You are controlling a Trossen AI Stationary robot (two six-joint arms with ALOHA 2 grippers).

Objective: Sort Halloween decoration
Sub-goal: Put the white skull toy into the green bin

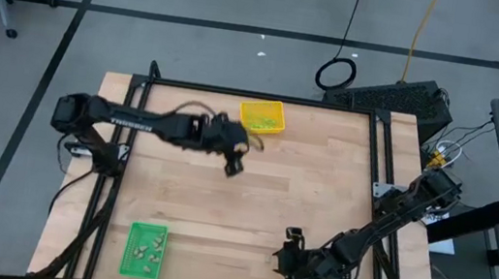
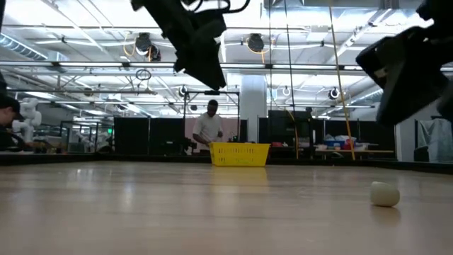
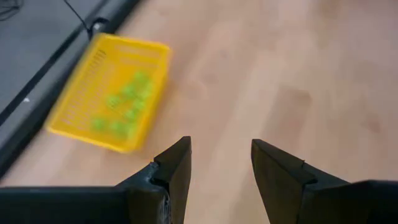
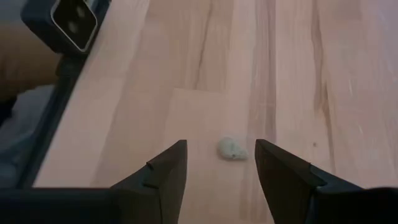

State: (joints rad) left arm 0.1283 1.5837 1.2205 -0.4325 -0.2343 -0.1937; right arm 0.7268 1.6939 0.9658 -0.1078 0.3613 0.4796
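Pale wood table (image 1: 251,198): right gripper (image 4: 221,171), jaws spread, empty, frames a beige-grey decoration (image 4: 231,149) between them for pickup; left gripper (image 3: 221,165), jaws released, empty, hangs just beside the yellow tray (image 3: 74,99) holding green pieces (image 3: 124,102)

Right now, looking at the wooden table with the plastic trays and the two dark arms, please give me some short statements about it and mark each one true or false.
1. The yellow plastic tray holds light green pieces. True.
2. The left gripper is shut on a piece. False: its fingers stand apart with nothing between them.
3. A small pale beige-grey piece lies on the bare wooden table just ahead of the right gripper. True.
4. The green plastic tray is empty. False: several pale pieces lie in it.
5. The right gripper is open. True.
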